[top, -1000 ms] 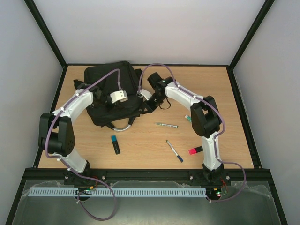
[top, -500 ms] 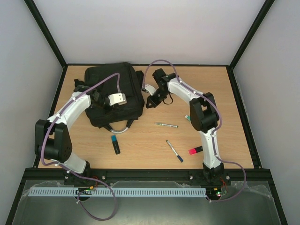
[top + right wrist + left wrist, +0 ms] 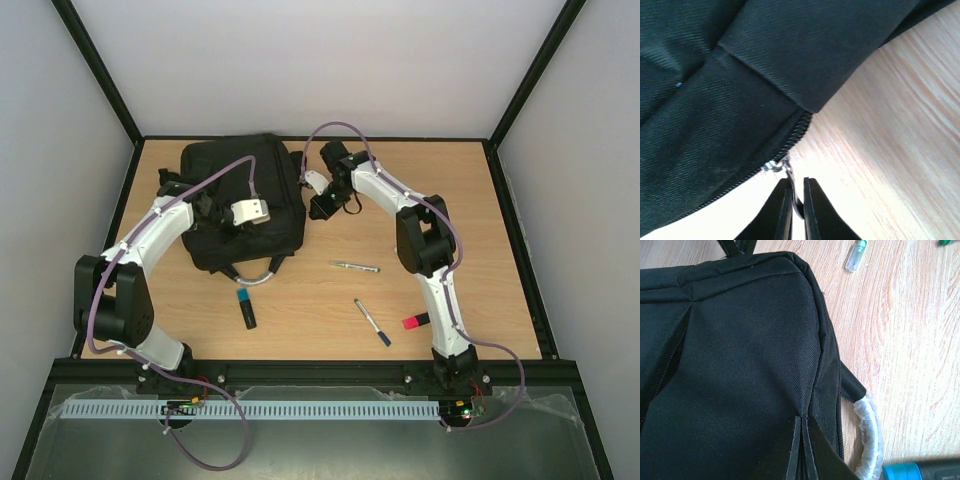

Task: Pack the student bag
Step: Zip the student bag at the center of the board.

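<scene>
The student bag [image 3: 240, 185], a large black backpack, lies flat at the back left of the table, its grey loop handle [image 3: 256, 277] pointing toward me. My left gripper [image 3: 232, 232] rests on the bag's near end and is shut, pinching a fold of the black fabric [image 3: 803, 416]. My right gripper [image 3: 314, 210] is at the bag's right edge. Its fingers stand only a thin slit apart, with the metal zipper pull [image 3: 790, 176] between them. The zip slider [image 3: 772, 165] sits just ahead of the fingertips on the closed zip line.
On the wood in front of the bag lie a blue highlighter [image 3: 246, 308], a green pen [image 3: 355, 267], a blue-capped marker [image 3: 372, 322] and a pink highlighter [image 3: 417, 321]. Black frame rails border the table.
My right arm has drawn back and leftward along the bag's right edge with the zipper pull. The bag has settled flatter. The right fingers have eased apart very slightly.
</scene>
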You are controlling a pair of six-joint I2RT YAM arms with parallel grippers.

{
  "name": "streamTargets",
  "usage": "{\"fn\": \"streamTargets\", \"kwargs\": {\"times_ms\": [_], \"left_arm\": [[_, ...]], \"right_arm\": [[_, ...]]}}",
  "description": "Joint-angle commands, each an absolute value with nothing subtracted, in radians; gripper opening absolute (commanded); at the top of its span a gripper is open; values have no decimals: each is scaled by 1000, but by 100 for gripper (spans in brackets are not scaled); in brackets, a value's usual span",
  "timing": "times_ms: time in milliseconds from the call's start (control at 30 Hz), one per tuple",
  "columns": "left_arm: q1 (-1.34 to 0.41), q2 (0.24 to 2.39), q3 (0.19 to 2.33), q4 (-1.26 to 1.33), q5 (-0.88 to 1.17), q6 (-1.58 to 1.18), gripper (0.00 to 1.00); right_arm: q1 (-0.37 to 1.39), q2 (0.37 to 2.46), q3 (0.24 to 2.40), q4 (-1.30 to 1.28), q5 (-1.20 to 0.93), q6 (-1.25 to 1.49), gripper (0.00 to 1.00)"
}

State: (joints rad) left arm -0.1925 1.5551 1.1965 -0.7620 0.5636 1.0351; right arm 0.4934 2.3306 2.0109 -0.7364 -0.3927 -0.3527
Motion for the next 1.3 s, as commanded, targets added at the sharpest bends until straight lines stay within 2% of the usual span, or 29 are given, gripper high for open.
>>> {"fn": "streamTargets", "kwargs": {"times_ms": [0, 100, 500, 633, 733, 933, 1000, 1067, 1133, 1200, 1233, 1267], "left_arm": [[-193, 1508, 1183, -814, 587, 1024, 2], [-193, 1509, 1184, -787, 582, 997, 2], [-192, 1504, 1187, -724, 592, 928, 3], [-191, 1486, 1191, -715, 591, 897, 6], [-187, 1467, 1189, -704, 592, 869, 11], [-173, 1437, 1203, -685, 576, 811, 38], [-161, 1427, 1222, -667, 583, 761, 43], [-147, 1421, 1242, -649, 596, 709, 47], [-131, 1416, 1252, -617, 592, 647, 50], [-103, 1410, 1255, -572, 586, 560, 56], [-86, 1407, 1259, -548, 581, 503, 68], [-64, 1407, 1266, -525, 569, 438, 94]], "right_arm": [[477, 2346, 2046, -747, -302, -333, 11], [472, 2320, 2036, -741, -275, -325, 15], [454, 2183, 1945, -736, -258, -313, 16], [443, 2124, 1923, -738, -239, -322, 21], [420, 2075, 1934, -745, -241, -338, 29], [396, 1978, 2012, -746, -171, -375, 48], [396, 1947, 2031, -719, -137, -361, 56], [396, 1915, 2036, -675, -105, -327, 72], [396, 1902, 2031, -631, -54, -269, 98], [396, 1905, 2023, -606, -5, -203, 99], [396, 1904, 2013, -611, -2, -194, 99], [398, 1899, 2000, -618, -7, -190, 99]]}}
